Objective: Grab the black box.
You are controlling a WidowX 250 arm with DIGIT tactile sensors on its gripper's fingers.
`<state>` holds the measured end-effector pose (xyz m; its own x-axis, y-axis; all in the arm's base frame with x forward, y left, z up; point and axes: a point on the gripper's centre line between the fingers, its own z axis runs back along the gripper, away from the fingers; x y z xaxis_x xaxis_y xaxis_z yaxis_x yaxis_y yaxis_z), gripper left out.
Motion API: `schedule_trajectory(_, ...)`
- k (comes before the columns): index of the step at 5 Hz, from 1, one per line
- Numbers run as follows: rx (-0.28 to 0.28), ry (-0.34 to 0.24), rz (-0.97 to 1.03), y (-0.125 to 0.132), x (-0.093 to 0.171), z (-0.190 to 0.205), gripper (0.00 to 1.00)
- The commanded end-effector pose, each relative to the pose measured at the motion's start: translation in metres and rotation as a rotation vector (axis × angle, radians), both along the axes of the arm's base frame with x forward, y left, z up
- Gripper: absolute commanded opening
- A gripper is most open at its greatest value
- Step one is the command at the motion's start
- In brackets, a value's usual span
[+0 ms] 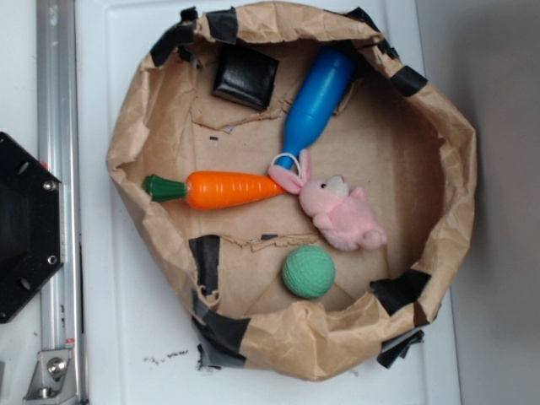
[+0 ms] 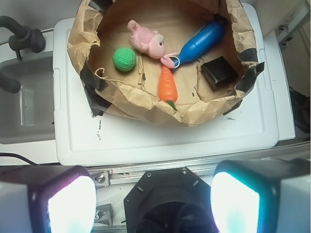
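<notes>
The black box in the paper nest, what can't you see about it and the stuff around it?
- Black box: underside hidden in both views; it rests on the paper.
- Blue bottle: top end tucked under the paper rim, exterior view.
- Pincer: only two blurred pads, wrist view; absent from exterior view.

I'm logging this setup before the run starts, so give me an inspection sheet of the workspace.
Surface: white plastic top carrying a brown paper bin patched with black tape.
Job's things: black box on the bin floor near the wall, beside the blue bottle; nothing on it.
Clutter: carrot, pink bunny, green ball, all in the bin.
Grippers: gripper open, outside the bin, holding nothing.
Cables: thin dark cable at the wrist view's left edge.
Surroundings: metal rail, black hexagonal plate, sink with faucet.
</notes>
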<state>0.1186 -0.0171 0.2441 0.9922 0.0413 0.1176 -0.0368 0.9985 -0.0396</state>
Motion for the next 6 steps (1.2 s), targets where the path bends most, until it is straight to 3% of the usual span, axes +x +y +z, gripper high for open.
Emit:
schedule_trajectory(1, 0.0, 0.0, 0.0, 0.0, 0.0, 0.0, 1.0)
schedule_trajectory(3, 0.027, 0.008, 0.127, 0.03, 0.058, -0.008, 1.0)
schedule_trajectory(4, 0.069, 0.0, 0.133, 0.035, 0.086, -0.021, 1.0)
schedule_trajectory(5, 0.13, 0.043, 0.061, 0.028, 0.11, -0.042, 1.0)
schedule_trajectory(6, 0.208, 0.143, -0.091, 0.027, 0.133, -0.07, 1.0)
